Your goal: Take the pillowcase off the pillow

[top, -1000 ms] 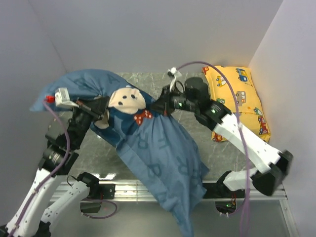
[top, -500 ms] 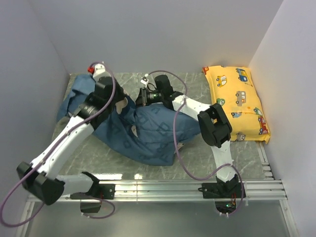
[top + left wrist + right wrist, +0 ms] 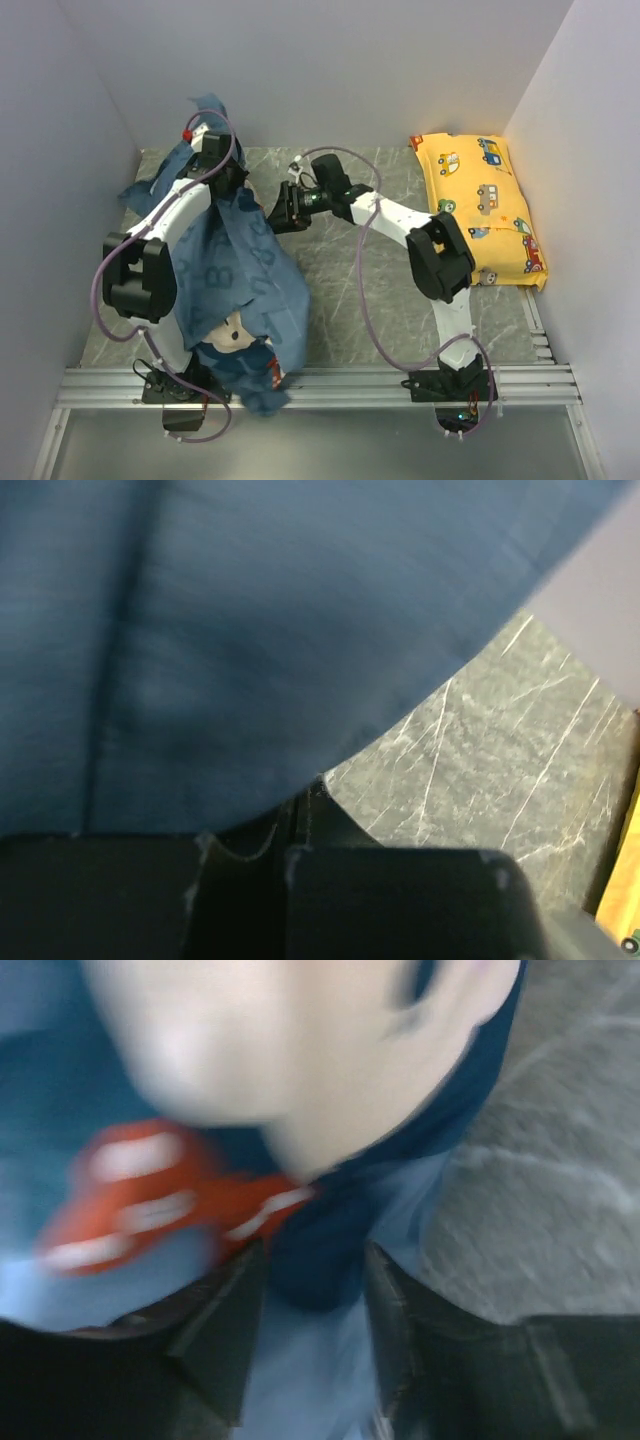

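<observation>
The grey-green marbled bench [image 3: 335, 275] lies under me, boxed in by pale walls on three sides. The pillowcase [image 3: 235, 265], dark blue with faint letters, is on its left half. It hangs beneath my left arm in a long strip, from a raised tip against the back wall down to the metal rail [image 3: 340, 378] at the near edge, where its lower end hangs over. The yellow pillow [image 3: 480, 200] with its cartoon vehicles lies along the right wall, well apart from the blue cloth.

My left arm is folded back and reaches up to the far left corner. My left pincer [image 3: 300, 815] is closed on the pillowcase: in its wrist view blue fabric fills the upper left of the frame and runs right down to the dark, pressed-together fingers.

My right arm stretches from its base across the bench to the left. My right pincer [image 3: 282, 207] sits just beside the cloth's right edge. Its wrist view is blurred, but the two fingers [image 3: 225, 1330] stand parted, with a dark fold of the case in the gap between them.

A cream bear face [image 3: 232, 328] shows low on the draped strip, near the rail. A small red mark [image 3: 275, 373] sits just right of it.
</observation>
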You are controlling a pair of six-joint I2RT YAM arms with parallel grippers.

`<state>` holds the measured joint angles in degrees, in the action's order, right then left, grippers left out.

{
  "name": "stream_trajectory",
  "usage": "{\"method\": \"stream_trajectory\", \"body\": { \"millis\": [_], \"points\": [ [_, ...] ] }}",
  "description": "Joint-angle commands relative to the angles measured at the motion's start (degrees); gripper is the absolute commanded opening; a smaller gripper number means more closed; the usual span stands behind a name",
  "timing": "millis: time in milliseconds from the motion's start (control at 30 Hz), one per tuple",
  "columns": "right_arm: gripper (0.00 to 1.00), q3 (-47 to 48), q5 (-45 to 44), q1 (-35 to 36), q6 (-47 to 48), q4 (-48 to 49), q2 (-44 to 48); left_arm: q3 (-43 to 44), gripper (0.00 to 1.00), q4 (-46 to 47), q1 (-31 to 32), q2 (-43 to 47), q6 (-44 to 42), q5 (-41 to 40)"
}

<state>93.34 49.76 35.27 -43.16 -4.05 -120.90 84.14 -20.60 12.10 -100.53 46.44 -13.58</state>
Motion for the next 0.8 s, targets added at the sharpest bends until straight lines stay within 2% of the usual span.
{"method": "stream_trajectory", "body": {
  "millis": [0,100,233,333,367,433,467,533,567,667,767],
  "points": [
    [0.57,1.7,-8.6,-2.9,4.0,-5.9,13.7,-2.1,0.0,1.1,-1.3,-1.5,2.8,4.1],
    [0.61,0.5,-17.0,-5.6,4.0,-7.9,20.5,-4.7,0.0,3.1,-1.4,-1.5,4.4,5.4],
    [0.64,-0.3,-27.2,-6.1,6.9,-10.9,29.9,-2.9,0.01,2.8,-1.8,-3.3,5.9,7.4],
    [0.67,-4.1,-29.4,-5.5,9.1,-12.4,37.8,-0.5,0.15,2.9,-1.8,-4.4,5.6,8.8],
    [0.67,-6.0,-30.1,-4.9,9.6,-12.9,39.9,0.2,0.25,2.9,-1.8,-4.6,5.2,9.0],
    [0.67,-13.6,-33.7,-0.9,11.4,-12.5,46.9,1.8,0.34,3.5,-1.8,-4.8,3.7,10.1],
    [0.68,-16.2,-36.5,1.1,12.0,-12.5,49.0,2.3,0.46,3.7,-1.8,-4.8,3.1,11.5],
    [0.69,-24.1,-43.5,8.3,13.3,-12.1,54.7,3.4,0.57,4.8,-1.8,-4.3,1.6,12.8],
    [0.69,-27.1,-44.6,10.2,12.2,-10.3,56.4,3.4,0.67,5.4,-1.9,-3.9,1.3,14.4],
    [0.69,-41.3,-47.8,15.3,8.5,-5.7,63.4,3.4,0.79,8.1,-1.8,-0.9,-0.3,17.6],
    [0.69,-48.6,-49.7,20.5,5.6,-1.4,65.2,5.9,0.83,7.0,-1.6,1.6,-2.5,19.6]
  ]
}}
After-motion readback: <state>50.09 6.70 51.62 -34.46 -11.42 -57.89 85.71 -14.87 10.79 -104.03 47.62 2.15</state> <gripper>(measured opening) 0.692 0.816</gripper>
